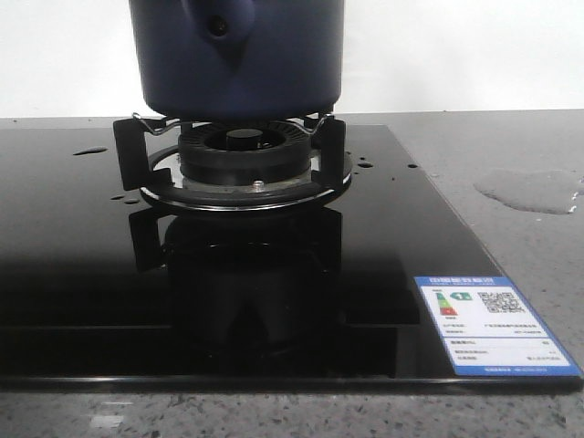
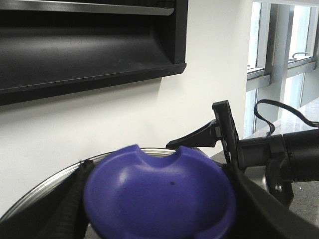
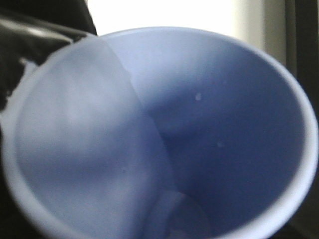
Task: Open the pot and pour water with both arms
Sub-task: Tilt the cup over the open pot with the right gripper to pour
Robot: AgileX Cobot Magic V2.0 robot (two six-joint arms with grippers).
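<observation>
Sitting on the stove's burner grate (image 1: 146,146), the pot (image 1: 235,57) lies just below the left end effector (image 2: 159,199) — clamped on a purple lid knob — while the right end effector's grip stays hidden behind the pale cup (image 3: 164,134).
</observation>
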